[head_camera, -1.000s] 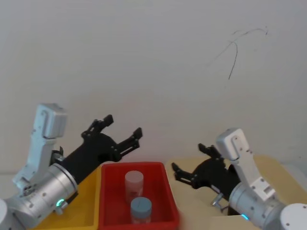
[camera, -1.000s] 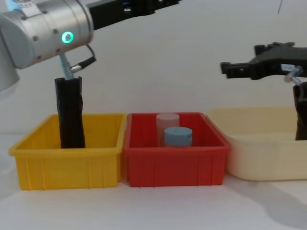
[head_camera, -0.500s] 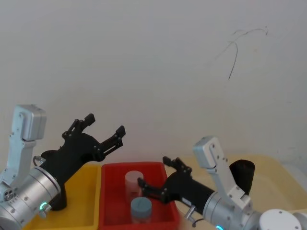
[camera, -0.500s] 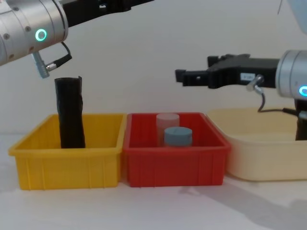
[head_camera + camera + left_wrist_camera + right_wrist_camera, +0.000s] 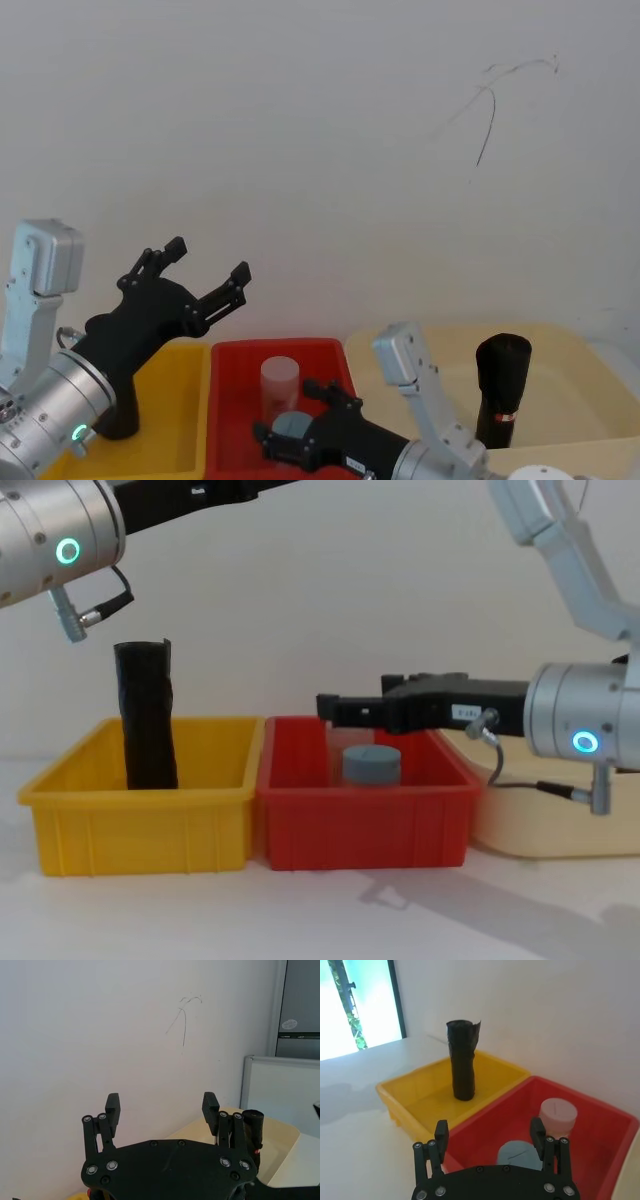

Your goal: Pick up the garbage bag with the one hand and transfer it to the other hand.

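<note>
While the garbage bag point(image 5: 503, 388) stands upright in the yellow bin point(image 5: 585, 385), its foot hard to make out, I see the left hand point(image 5: 208, 258) raised high, spread wide and empty, and the right hand point(image 5: 290, 418) wide apart over the red bin point(image 5: 280, 346).

Three bins point(image 5: 140, 830) point(image 5: 365, 832) point(image 5: 520, 828) — one roll and one flashlight-like thing (both black), two jars point(image 5: 558, 1115) point(image 5: 520, 1154)

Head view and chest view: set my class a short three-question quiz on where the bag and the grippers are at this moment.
1. True or false: the garbage bag stands in the yellow bin.
2. The right gripper hangs above which bin? A yellow, B red, C cream.
3. Fill in: the fingers of the left gripper are ____.
Key: 1 true, it stands in the yellow bin; 2 B, the red bin; 3 open.
</note>
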